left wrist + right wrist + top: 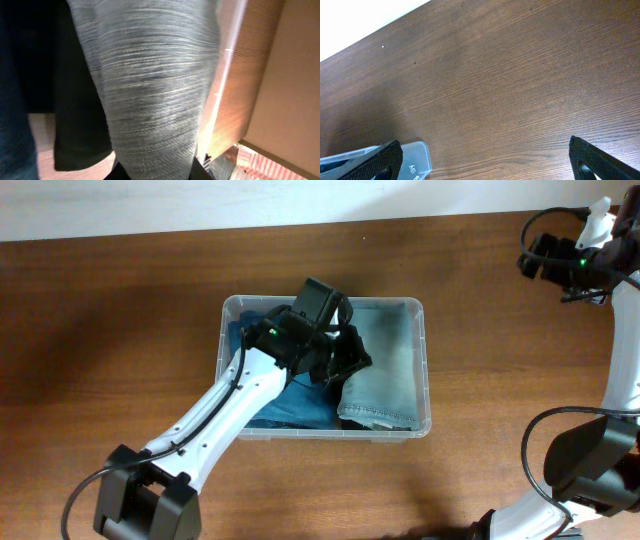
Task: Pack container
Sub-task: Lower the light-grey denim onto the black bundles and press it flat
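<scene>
The left gripper [338, 363] is above the container [425, 385]. The wrist view suggests it is clamped on a fold of the grey cloth [385, 380], which lies in the bin's right half beside a dark blue cloth [290, 412]. The container sits mid-surface, its long axis running left to right. The right gripper [485, 162] hovers near the far right corner, jaws wide apart and empty, with the bin off to its left. The left arm is far nearer, so settling the cloth is likely its job.
</scene>
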Tool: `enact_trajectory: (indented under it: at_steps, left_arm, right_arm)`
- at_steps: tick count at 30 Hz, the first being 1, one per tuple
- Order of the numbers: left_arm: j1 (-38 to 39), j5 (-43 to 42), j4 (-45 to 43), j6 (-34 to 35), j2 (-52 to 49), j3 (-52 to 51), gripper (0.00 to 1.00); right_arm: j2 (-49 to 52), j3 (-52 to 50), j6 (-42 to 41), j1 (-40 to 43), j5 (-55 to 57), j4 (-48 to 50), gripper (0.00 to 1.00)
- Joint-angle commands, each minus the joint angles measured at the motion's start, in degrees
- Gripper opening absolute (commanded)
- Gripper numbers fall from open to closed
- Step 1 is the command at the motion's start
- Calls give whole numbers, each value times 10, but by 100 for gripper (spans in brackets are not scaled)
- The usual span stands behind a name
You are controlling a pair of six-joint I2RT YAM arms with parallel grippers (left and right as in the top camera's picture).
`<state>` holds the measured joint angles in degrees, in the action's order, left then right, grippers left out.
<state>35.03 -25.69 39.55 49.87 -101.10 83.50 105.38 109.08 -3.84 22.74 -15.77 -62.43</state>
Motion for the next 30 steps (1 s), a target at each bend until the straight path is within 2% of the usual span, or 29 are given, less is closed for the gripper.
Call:
enact_trajectory:
  at_steps: [1,7,8,9,11,13,15,17,20,23,24,25,26,27,28,30]
  left_arm:
    - [4,3,-2,7,30,2,0]
    - [5,33,0,7,26,0,0]
    - [5,39,0,7,22,0,5]
    - [5,56,0,0,15,0,30]
    - [5,78,0,-23,14,0,49]
    - [5,118,0,-87,14,0,70]
    - [5,153,0,-142,14,0,78]
    - [4,172,-10,-200,15,0,78]
    - [3,172,-15,-259,16,30,70]
    - [6,172,15,-330,26,88,68]
    - [8,172,28,-346,27,100,63]
    - [11,172,40,-361,27,108,54]
    - [17,172,54,-373,27,109,33]
    - [25,181,73,-376,25,107,5]
    - [33,194,84,-376,23,101,1]
    - [46,213,99,-376,16,91,1]
  right_arm:
    - [-1,10,4,2,-1,1,98]
    - [-1,10,4,2,-1,1,99]
    - [-1,10,4,2,-1,1,99]
    - [-1,10,4,2,-1,1,99]
    - [-1,10,4,2,-1,1,99]
    - [-1,10,4,2,-1,1,99]
    - [-1,10,4,2,-1,1,98]
    - [-1,10,4,2,-1,1,98]
    - [-1,10,4,2,-1,1,99]
    - [-1,10,4,2,-1,1,98]
    - [-1,10,4,2,-1,1,99]
    - [-1,10,4,2,-1,1,99]
    - [-1,10,4,2,-1,1,99]
    - [-1,10,4,2,-1,1,98]
    - [-1,10,4,2,-1,1,98]
    - [-1,10,4,2,-1,1,99]
